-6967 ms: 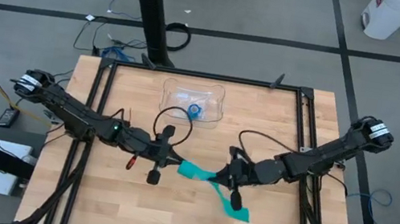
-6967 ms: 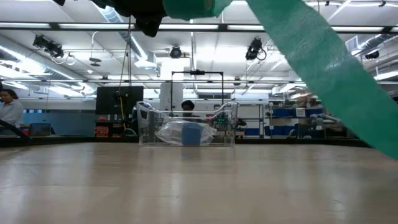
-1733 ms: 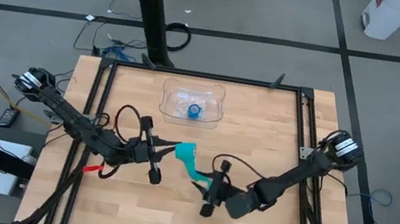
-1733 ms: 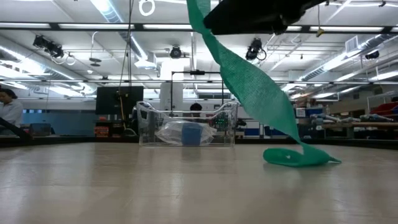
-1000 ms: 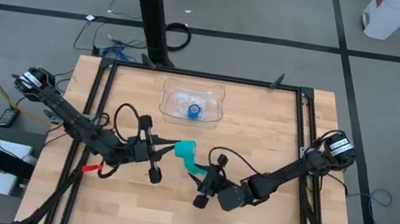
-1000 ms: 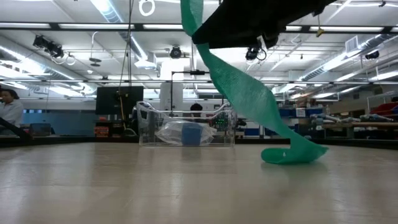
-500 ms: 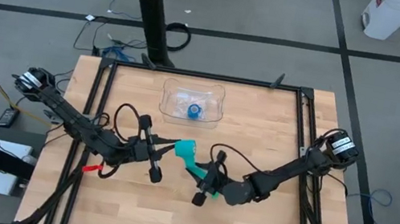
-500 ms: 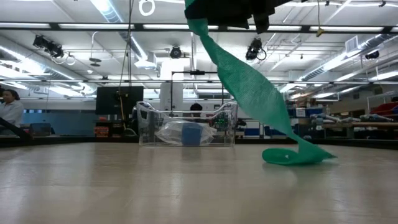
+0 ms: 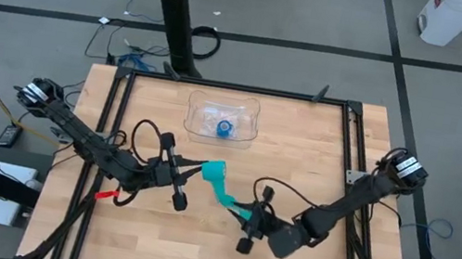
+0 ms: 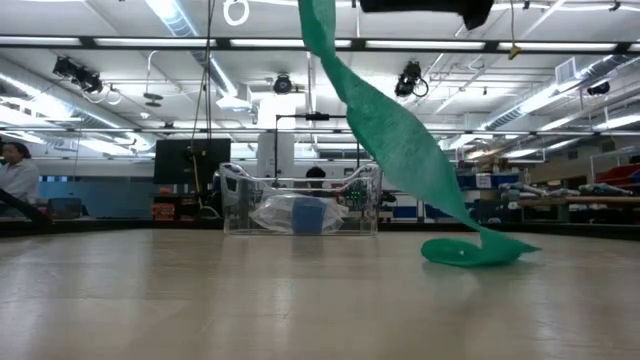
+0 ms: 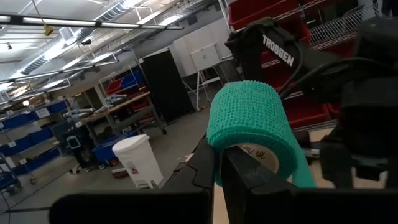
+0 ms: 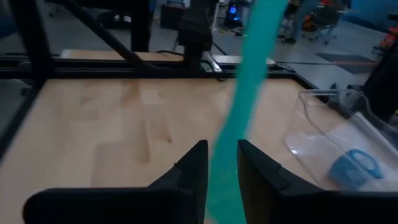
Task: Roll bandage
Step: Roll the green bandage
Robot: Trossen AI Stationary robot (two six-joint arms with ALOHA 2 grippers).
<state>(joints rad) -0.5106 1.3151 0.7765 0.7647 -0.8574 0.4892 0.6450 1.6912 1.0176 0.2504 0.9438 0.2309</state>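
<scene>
Here, the left gripper (image 9: 198, 170) clamps the bandage (image 9: 216, 176) roll above table centre, the soft, light tail trailing toward five o'clock between the right gripper (image 12: 217, 163) fingers, best pinched flat.

A teal bandage (image 12: 245, 106) strip runs between the right gripper (image 12: 221, 167) fingers, a clear tray (image 12: 323, 134) at twelve o'clock holding a blue roll (image 12: 356, 165).

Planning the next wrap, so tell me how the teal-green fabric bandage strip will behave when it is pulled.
The teal-green fabric bandage strip is probably floppy: it hangs in a twisted curve and its end lies curled on the wooden table. It looks light, likely to swing or twist. The left hand is shut on its rolled part, so that end should hold.
</scene>
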